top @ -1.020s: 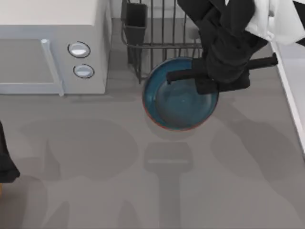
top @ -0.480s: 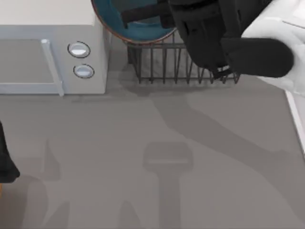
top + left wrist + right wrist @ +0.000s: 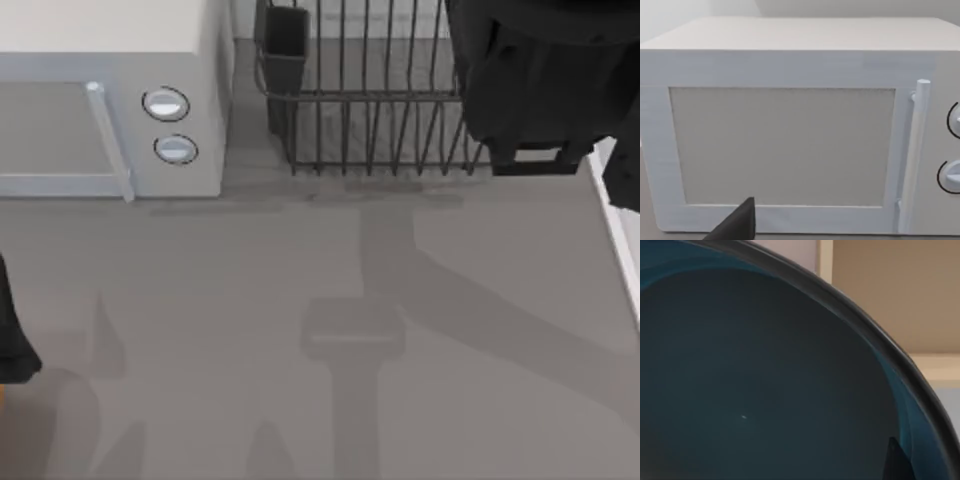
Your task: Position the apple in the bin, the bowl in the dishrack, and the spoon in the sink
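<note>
The deep blue bowl (image 3: pixel 765 390) sits very close in the right wrist view, its dark rim curving across the picture. One dark fingertip (image 3: pixel 897 462) of my right gripper lies against the bowl's inside, so the gripper is shut on it. In the top view my right arm (image 3: pixel 530 90) hangs over the right end of the black wire dishrack (image 3: pixel 370 110) and hides the bowl. My left arm (image 3: pixel 10 345) is parked at the table's left edge. The apple, the spoon and the bin are out of view.
A white microwave (image 3: pixel 110 110) with two round knobs stands at the back left, also close in the left wrist view (image 3: pixel 790 140). A dark cutlery cup (image 3: pixel 286 40) sits at the rack's left corner. The sink's pale rim (image 3: pixel 622 235) runs along the right edge.
My right arm lifted the bowl from the table in front of the rack, carried it up over the rack, then swung right. The bowl has left the top view.
</note>
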